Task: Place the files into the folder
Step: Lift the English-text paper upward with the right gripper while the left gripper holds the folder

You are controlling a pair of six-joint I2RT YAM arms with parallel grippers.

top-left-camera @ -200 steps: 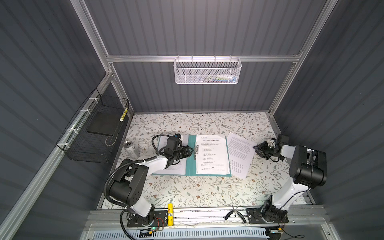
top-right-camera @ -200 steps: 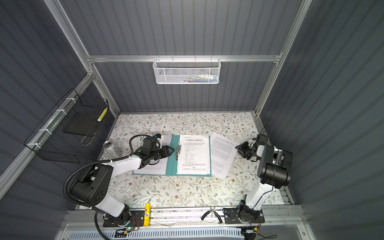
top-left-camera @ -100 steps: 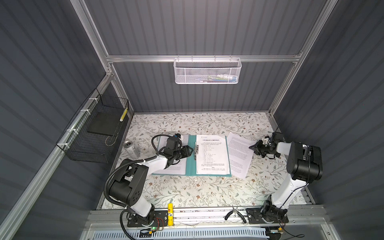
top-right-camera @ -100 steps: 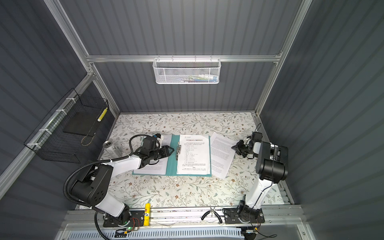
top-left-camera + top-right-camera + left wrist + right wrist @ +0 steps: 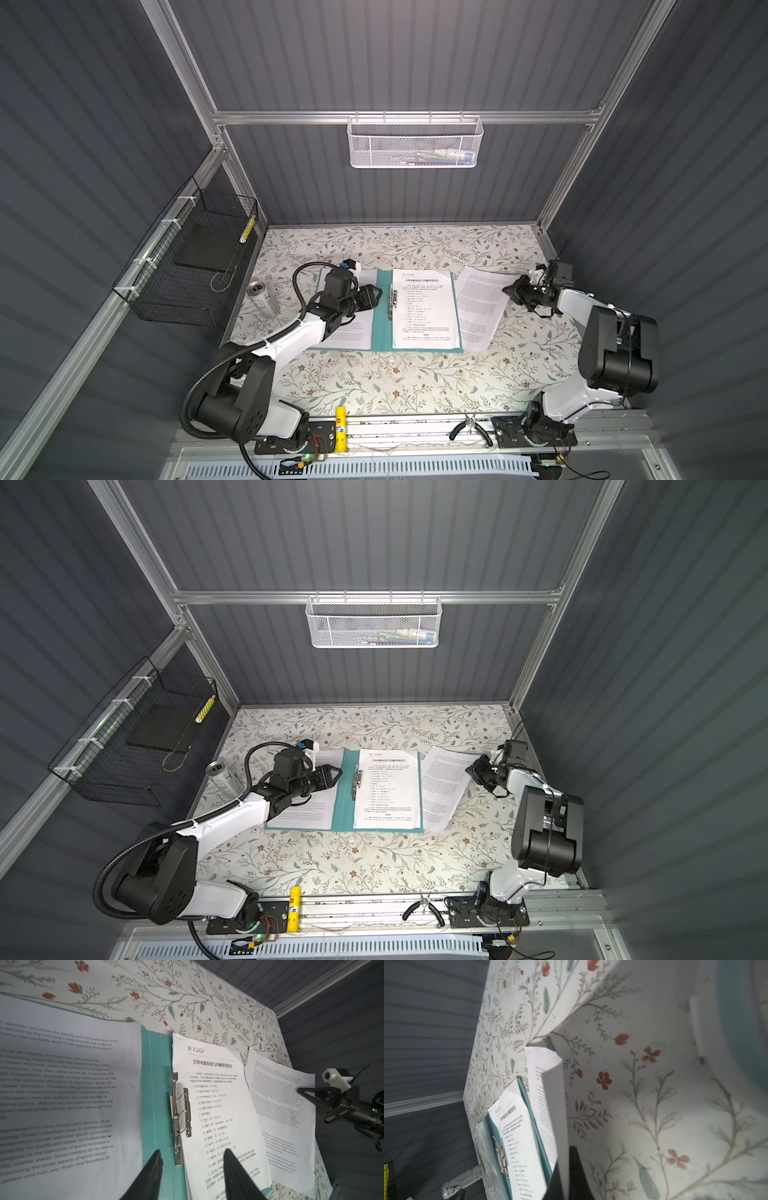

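The teal folder point(image 5: 382, 328) point(image 5: 345, 800) lies open on the floral table, its silver clip point(image 5: 390, 301) point(image 5: 180, 1115) along the spine. One of the files, a sheet with a heading point(image 5: 426, 309) point(image 5: 218, 1095), rests on its right half, and another sheet point(image 5: 353, 332) on its left half. A third sheet point(image 5: 480, 307) point(image 5: 442, 787) point(image 5: 548, 1095) lies slanted just right of the folder. My right gripper point(image 5: 509, 291) point(image 5: 564, 1167) is shut on that sheet's right edge. My left gripper point(image 5: 376, 293) point(image 5: 192, 1159) hovers open over the spine, holding nothing.
A drink can point(image 5: 262, 297) lies left of the folder. A black wire basket point(image 5: 195, 266) hangs on the left wall and a white mesh basket point(image 5: 415, 141) on the back wall. Pliers point(image 5: 469, 428) and a yellow tube point(image 5: 340, 428) sit on the front rail.
My right gripper moved left to the loose sheet's right edge and closed on it. The left arm has risen a little.
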